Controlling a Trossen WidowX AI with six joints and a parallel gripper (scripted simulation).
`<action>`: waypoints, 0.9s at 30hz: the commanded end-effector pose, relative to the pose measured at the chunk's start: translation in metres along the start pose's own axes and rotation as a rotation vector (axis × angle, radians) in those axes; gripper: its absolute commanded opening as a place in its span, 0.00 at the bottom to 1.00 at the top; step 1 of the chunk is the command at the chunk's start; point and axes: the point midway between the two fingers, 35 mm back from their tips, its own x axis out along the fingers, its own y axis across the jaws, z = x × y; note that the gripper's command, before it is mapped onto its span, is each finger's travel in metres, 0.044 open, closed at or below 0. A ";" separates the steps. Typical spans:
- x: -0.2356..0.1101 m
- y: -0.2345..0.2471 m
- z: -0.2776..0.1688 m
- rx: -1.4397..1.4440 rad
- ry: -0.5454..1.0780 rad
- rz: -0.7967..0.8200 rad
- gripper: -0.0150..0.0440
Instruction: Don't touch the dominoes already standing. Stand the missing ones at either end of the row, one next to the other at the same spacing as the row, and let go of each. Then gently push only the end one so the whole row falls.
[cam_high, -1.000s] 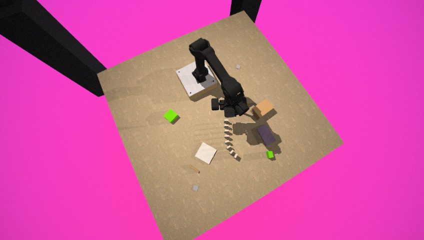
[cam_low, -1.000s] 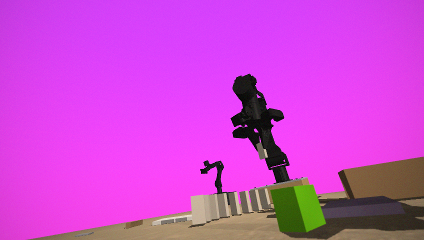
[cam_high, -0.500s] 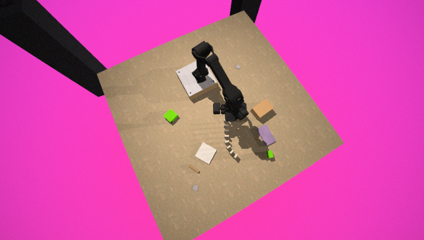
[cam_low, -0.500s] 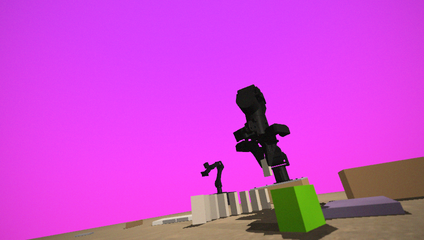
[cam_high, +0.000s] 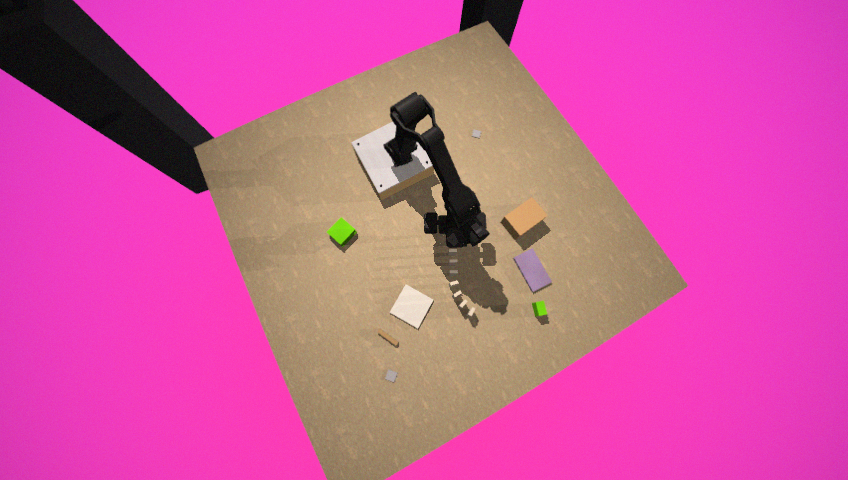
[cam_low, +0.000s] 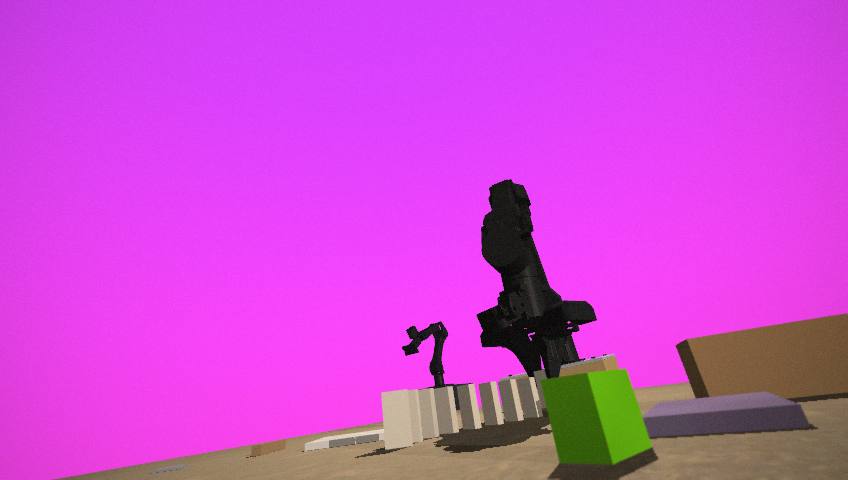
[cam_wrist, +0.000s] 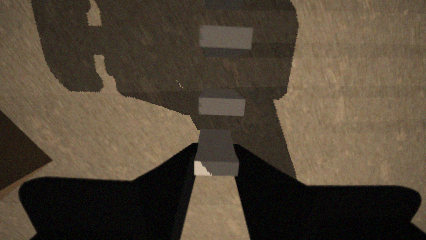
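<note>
1. Plainly, the tool (cam_wrist: 216, 155) was closed on a domino (cam_wrist: 216, 152), one finger (cam_wrist: 172, 180) on each side of it, holding it upright and pointing down so that it could be set on end.
2. From the wrist camera the held domino sat at the near end of the row (cam_high: 461, 291), in line with the next standing domino (cam_wrist: 222, 106) at 12 o'clock and another (cam_wrist: 226, 37) beyond it. I judged this the placing step: the piece was lined up to extend the row at that end.
3. The gap to the nearest standing piece looked smaller than the gap between the two beyond, though the steep downward angle made spacing hard to judge.
4. From the top camera the arm (cam_high: 449, 178) reached from its base plate (cam_high: 371, 157) toward 5 o'clock, with the row running on in a gentle curve toward a small green cube (cam_high: 539, 308).
5. Whether the held domino already touched the worktop (cam_high: 297, 267) could not be told: the arm's shadow covered that patch, and in the side camera a green cube (cam_low: 595, 416) hid the fingertips and the near end of the row.
6. The row's far part was cut off at the top of the wrist camera, so the count of standing pieces was unclear there. The side camera showed them overlapping, their gaps unreadable.
7. Nearby stood an orange block (cam_high: 524, 215), a purple slab (cam_high: 532, 270) and a white tile (cam_high: 411, 305), all apart from the row.
</note>
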 end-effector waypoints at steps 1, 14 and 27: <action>0.006 -0.002 -0.001 -0.003 0.003 -0.007 0.44; 0.006 -0.002 -0.001 -0.003 0.003 -0.007 0.61; -0.006 0.000 0.001 -0.003 0.003 -0.006 1.00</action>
